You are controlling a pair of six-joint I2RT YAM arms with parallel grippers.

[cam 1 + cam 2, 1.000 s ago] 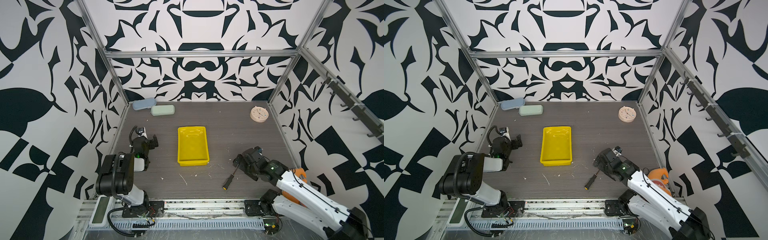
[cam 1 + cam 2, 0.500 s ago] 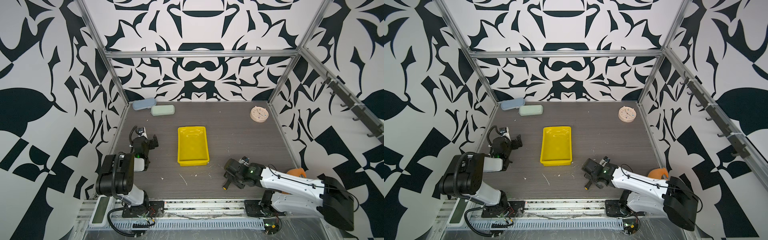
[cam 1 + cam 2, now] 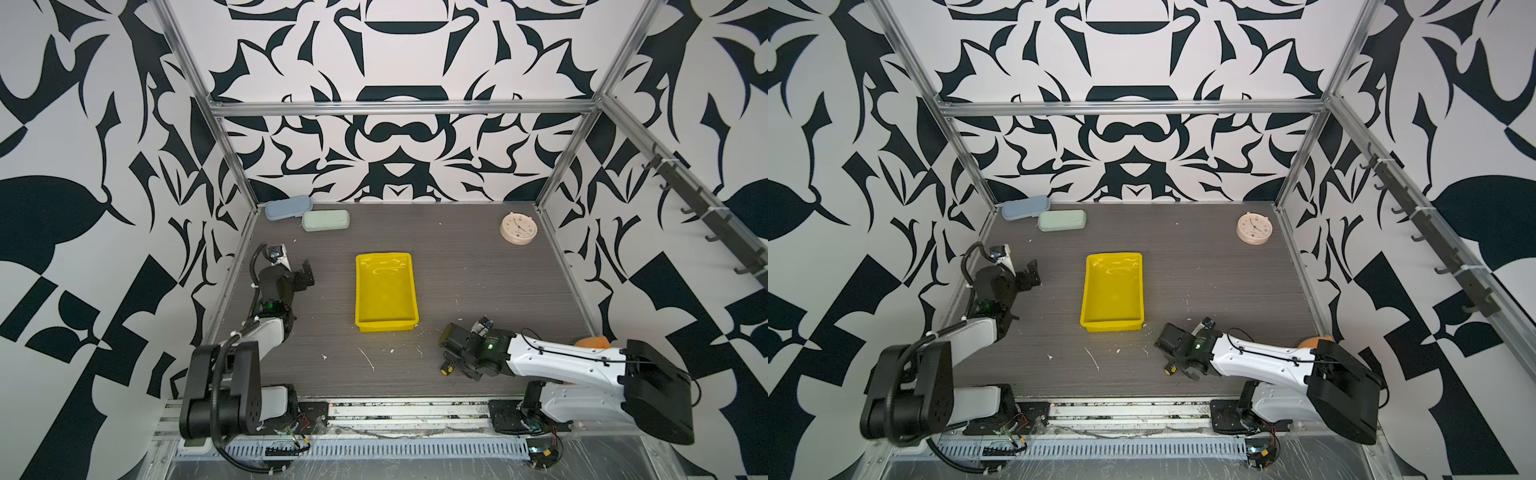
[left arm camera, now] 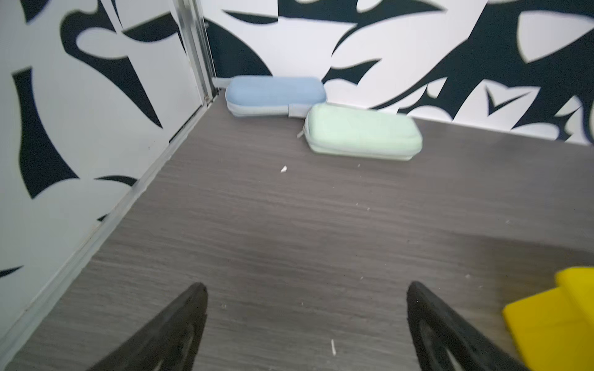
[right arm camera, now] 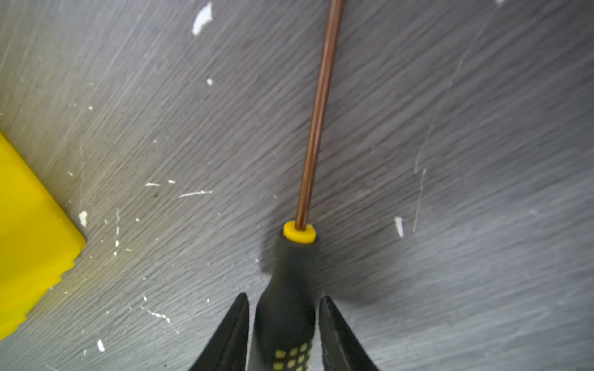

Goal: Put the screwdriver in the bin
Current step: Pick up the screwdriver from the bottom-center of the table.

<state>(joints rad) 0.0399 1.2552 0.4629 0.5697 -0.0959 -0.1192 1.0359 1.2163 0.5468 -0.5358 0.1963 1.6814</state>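
The screwdriver [image 5: 289, 273] lies on the dark table at the front right, its thin shaft pointing away from the wrist camera. In both top views only its yellow butt [image 3: 446, 368] [image 3: 1169, 369] shows from under the arm. My right gripper [image 5: 284, 297] is low over it [image 3: 451, 360], with a finger on each side of the black handle and a slim gap on both sides. The yellow bin [image 3: 386, 291] [image 3: 1113, 291] [image 5: 29, 225] stands empty just left of it. My left gripper [image 4: 307, 289] [image 3: 305, 272] hangs open over bare table at the left.
A pale blue case [image 3: 289, 208] and a green case [image 3: 325, 219] lie in the back left corner. A round clock [image 3: 518, 227] sits at the back right. An orange thing [image 3: 592, 342] shows behind the right arm. White scraps litter the front of the table.
My right arm has dropped and swung left onto the screwdriver's handle, and its jaws have narrowed around it. The screwdriver and the bin have not moved, but the left arm has shifted.
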